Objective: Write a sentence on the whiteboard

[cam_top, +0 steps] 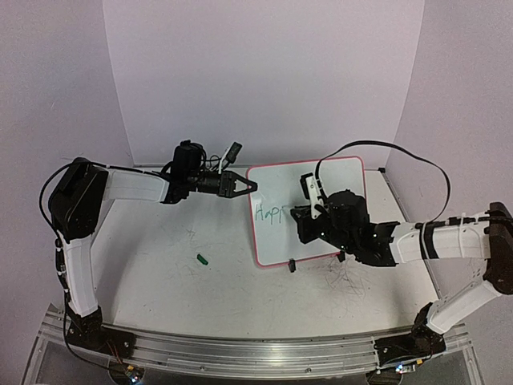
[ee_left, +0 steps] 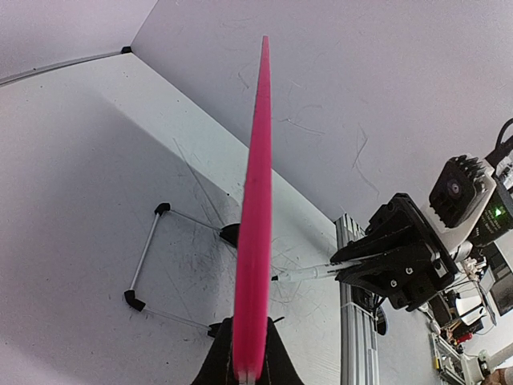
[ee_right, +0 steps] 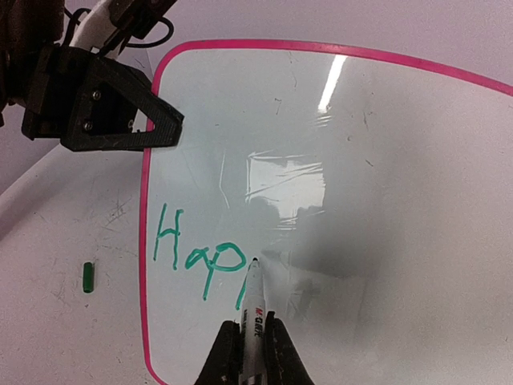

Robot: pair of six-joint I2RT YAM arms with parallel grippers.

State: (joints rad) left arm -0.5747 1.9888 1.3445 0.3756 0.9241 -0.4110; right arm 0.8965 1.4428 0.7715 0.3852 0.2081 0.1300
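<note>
whiteboard (cam_top: 280,188) rim pinched in left gripper (ee_left: 247,365), right gripper (ee_right: 252,346) clamping marker (ee_right: 255,309), right half bare

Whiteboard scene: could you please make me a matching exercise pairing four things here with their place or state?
Things:
1 left gripper
2 marker
3 loose green cap
4 lettering

Places or states:
a lies on the table beside the whiteboard
b green, starts "Hap"
c shut on the whiteboard's pink edge
d held by the right gripper, tip on the board

Pairs: 1-c; 2-d; 3-a; 4-b
</note>
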